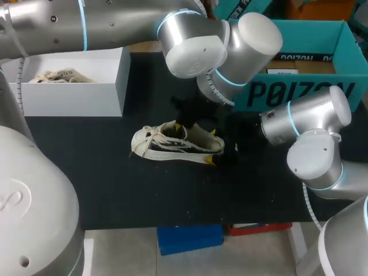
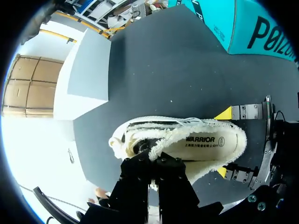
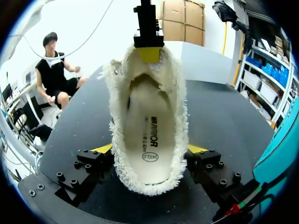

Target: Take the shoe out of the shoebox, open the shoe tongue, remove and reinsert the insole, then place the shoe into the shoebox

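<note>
The cream shoe [image 1: 175,144], frayed and fuzzy along its edges, sits upright on the black table [image 1: 115,190]. Its heel is clamped between the right gripper's [image 3: 149,150] fingers. The left gripper [image 2: 152,156] reaches into its mouth, pinched together on the tongue [image 3: 148,70]. Dark print marks the insole [image 3: 140,116].

The cream-white fringed canvas shoe [image 1: 172,145] is showing a dark side stripe and black print on its pale insole [image 3: 149,126]. The black table mat [image 1: 115,190] is setting off a white box [image 1: 63,100] far left and a teal cardboard shoebox [image 1: 322,34], lettered black, far right. The right gripper [image 3: 149,150] is showing yellow fingertips [image 3: 103,148].
</note>
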`<state>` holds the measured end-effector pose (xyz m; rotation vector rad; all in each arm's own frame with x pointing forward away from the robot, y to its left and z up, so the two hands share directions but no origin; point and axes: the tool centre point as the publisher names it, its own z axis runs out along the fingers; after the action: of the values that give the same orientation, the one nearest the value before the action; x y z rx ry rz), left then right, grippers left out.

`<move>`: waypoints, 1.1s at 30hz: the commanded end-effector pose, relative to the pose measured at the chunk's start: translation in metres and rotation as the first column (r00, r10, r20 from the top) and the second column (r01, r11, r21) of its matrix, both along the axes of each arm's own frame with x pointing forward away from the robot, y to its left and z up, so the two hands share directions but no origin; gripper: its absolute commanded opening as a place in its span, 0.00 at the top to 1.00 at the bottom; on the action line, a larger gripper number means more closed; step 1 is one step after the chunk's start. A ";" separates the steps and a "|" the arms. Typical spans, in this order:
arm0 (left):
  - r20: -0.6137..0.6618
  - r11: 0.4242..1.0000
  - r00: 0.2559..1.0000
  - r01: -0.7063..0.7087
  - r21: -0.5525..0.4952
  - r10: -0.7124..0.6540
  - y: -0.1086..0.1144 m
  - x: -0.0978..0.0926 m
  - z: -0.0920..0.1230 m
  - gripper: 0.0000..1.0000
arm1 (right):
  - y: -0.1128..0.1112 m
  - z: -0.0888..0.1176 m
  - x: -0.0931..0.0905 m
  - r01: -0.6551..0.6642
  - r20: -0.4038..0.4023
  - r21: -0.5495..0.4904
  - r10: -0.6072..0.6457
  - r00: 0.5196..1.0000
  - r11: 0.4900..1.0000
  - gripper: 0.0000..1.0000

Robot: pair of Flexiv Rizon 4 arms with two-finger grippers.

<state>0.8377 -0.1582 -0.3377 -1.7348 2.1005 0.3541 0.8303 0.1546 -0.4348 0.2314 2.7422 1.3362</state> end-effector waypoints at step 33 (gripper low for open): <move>-0.010 0.978 0.983 -0.182 -0.104 0.182 0.103 -0.010 -0.002 0.00 | 0.000 -0.001 -0.001 0.001 0.000 -0.001 -0.001 1.000 1.000 1.00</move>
<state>0.8270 -0.0662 -0.3388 -1.9687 1.9727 0.3363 0.8303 0.1567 -0.4344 0.2298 2.7433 1.3357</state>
